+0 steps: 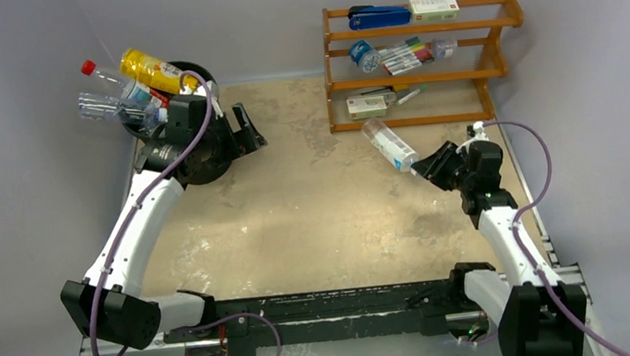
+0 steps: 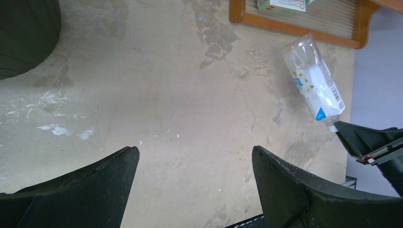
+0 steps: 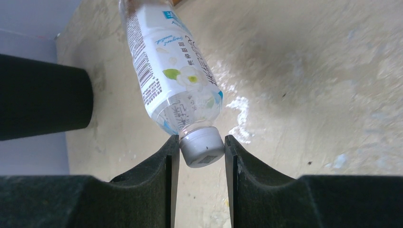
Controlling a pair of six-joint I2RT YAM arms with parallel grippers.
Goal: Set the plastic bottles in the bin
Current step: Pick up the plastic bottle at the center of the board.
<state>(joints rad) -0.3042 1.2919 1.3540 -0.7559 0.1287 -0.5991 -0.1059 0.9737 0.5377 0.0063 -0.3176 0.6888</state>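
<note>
While the left claw [image 2: 194, 151] stands spread, the right claw [image 3: 202, 140] pinches a clear plastic bottle [image 3: 171, 71] by its grey cap [image 3: 203, 149].

Bare desk [image 1: 314, 204] is lying open between the bin [image 2: 26, 33] and the wooden rack [image 1: 451, 76]; bottles [image 1: 150, 70] are piling over the bin's rim, crowding its mouth.

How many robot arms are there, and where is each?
2. The left arm reaches beside the black bin, far left, left gripper open and empty. The right arm, near the wooden rack, has the right gripper shut on a clear bottle's cap. None seems hidden.
</note>
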